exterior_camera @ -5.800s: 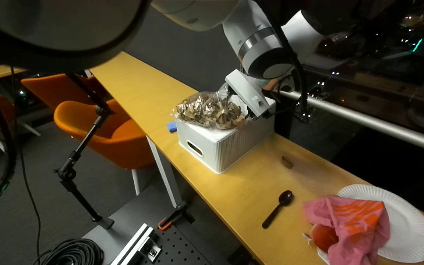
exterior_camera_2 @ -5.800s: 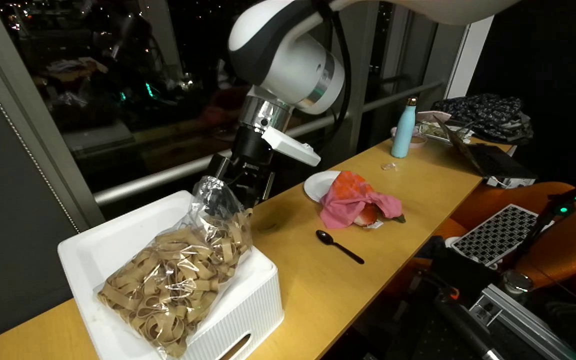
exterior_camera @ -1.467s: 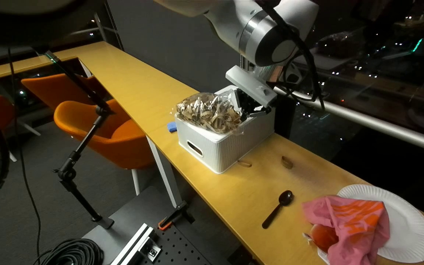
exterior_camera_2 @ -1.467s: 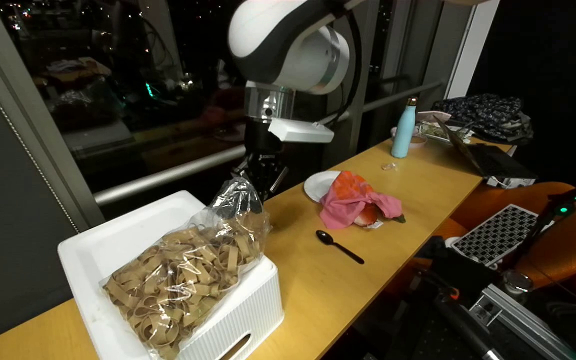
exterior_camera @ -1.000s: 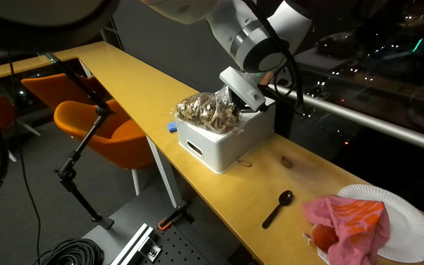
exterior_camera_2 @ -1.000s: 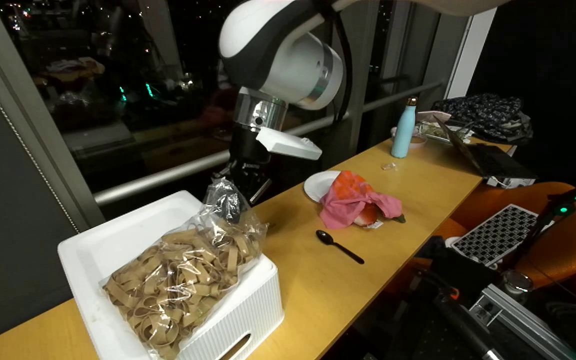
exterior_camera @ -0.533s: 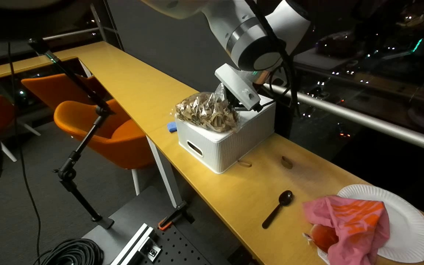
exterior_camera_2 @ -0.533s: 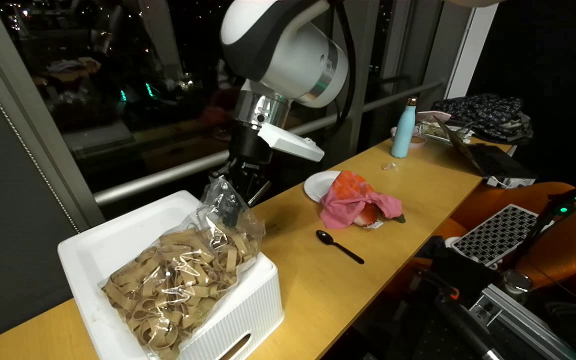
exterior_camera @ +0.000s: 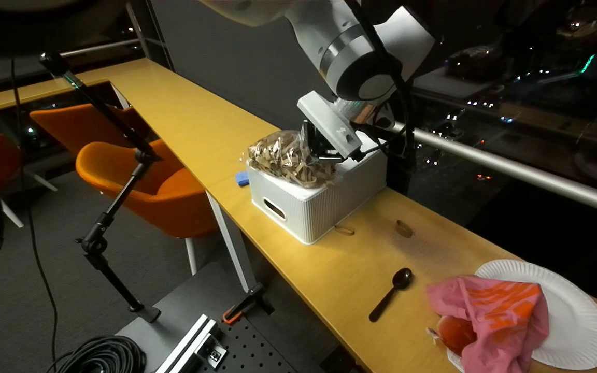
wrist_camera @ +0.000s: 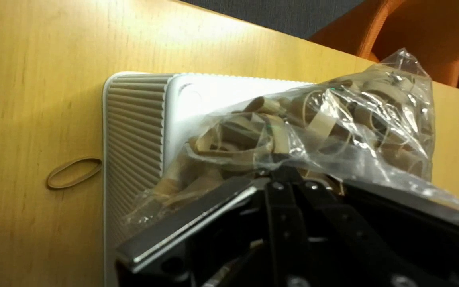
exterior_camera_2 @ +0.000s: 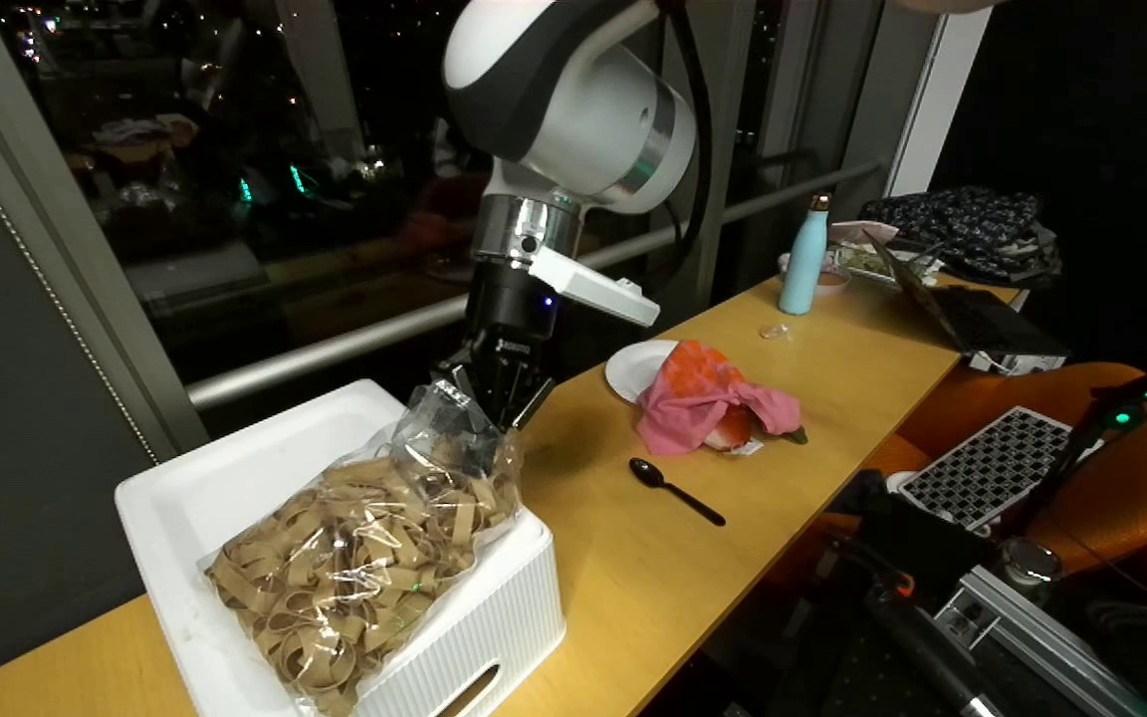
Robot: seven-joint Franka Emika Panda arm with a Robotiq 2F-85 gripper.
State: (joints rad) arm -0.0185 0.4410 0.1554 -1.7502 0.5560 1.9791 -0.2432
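A clear plastic bag (exterior_camera_2: 354, 578) full of tan rubber bands lies across the top of a white ribbed box (exterior_camera_2: 514, 588) on the table. My gripper (wrist_camera: 283, 173) is shut, its fingertips down in the loose mouth of the bag, with plastic draped over and around them. Nothing can be made out between the fingertips. In both exterior views the bag partly covers the gripper's tip. One loose rubber band (wrist_camera: 74, 173) rests on the table against the foot of the box, and a second brown band (exterior_camera: 403, 228) lies farther along.
A dark spoon (exterior_camera: 392, 295) lies on the table, near a pink and orange cloth (exterior_camera: 506, 305) on a white paper plate (exterior_camera: 583, 321) with a red round item (exterior_camera: 455, 334). A blue bottle (exterior_camera_2: 805, 259) and a laptop (exterior_camera_2: 982, 319) stand farther off. A metal rail (exterior_camera: 516, 171) runs along the window.
Over the last half second my gripper has sunk slightly, and the raised bag mouth has lowered with it. Compared with several seconds ago, a loose band now lies beside the box's foot.
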